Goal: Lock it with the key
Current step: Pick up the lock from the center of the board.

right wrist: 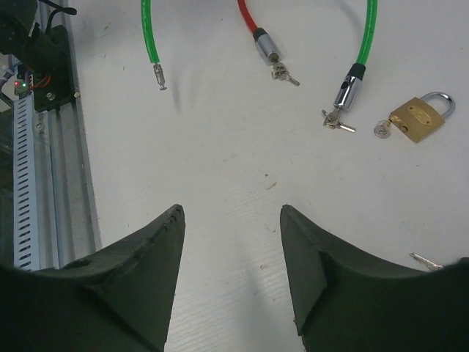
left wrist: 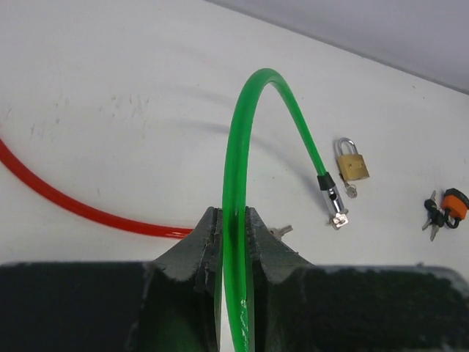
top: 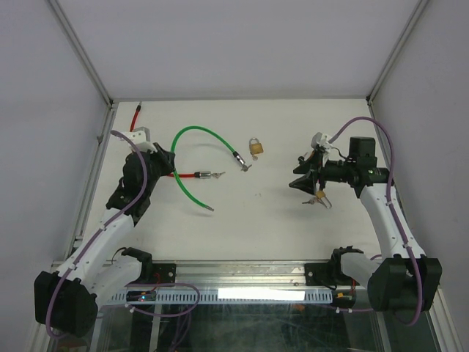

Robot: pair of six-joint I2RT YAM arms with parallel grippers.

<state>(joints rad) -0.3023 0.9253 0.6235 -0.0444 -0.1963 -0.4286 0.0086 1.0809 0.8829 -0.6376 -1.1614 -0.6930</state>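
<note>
My left gripper (left wrist: 233,220) is shut on the green cable lock (left wrist: 242,147), gripping it partway along its arc. The cable's metal lock head (left wrist: 333,199) lies on the table with a small key (left wrist: 339,218) at its tip. The cable's pin end (right wrist: 158,73) lies apart from the head. My right gripper (right wrist: 231,213) hovers open over bare table with nothing between its fingers, short of the lock head (right wrist: 348,92). In the top view the left gripper (top: 170,158) sits at the arc's left side and the right gripper (top: 304,180) is to the right.
A brass padlock (top: 256,147) with a key beside it lies next to the green lock head. A red cable lock (top: 187,176) runs under the left arm. A small orange padlock with keys lies by the right gripper. A metal rail (right wrist: 44,147) borders the near edge.
</note>
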